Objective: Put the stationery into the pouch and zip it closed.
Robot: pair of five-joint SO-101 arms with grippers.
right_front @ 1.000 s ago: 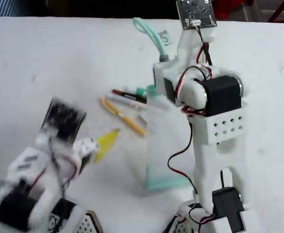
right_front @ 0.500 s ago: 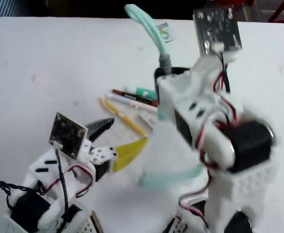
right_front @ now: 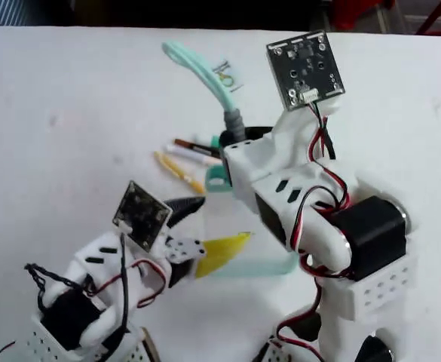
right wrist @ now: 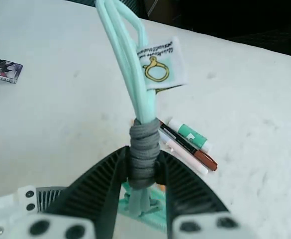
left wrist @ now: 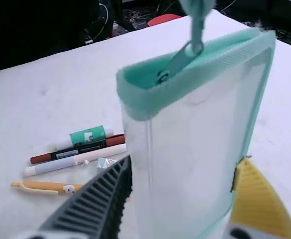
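Clear pouch with mint trim stands upright. Right gripper clamps its grey-wrapped loop. Left gripper is spread astride it, perhaps touching. Pens lie on the desk.

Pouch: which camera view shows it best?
The left wrist view: the pouch stands between the left gripper's fingers, clear body and teal zip edge visible. In the high view the right arm hides part; the right wrist view shows its strap in the right gripper.

pouch: clear w/ mint trim, upright | pens: bunched, lying flat just beside pouch
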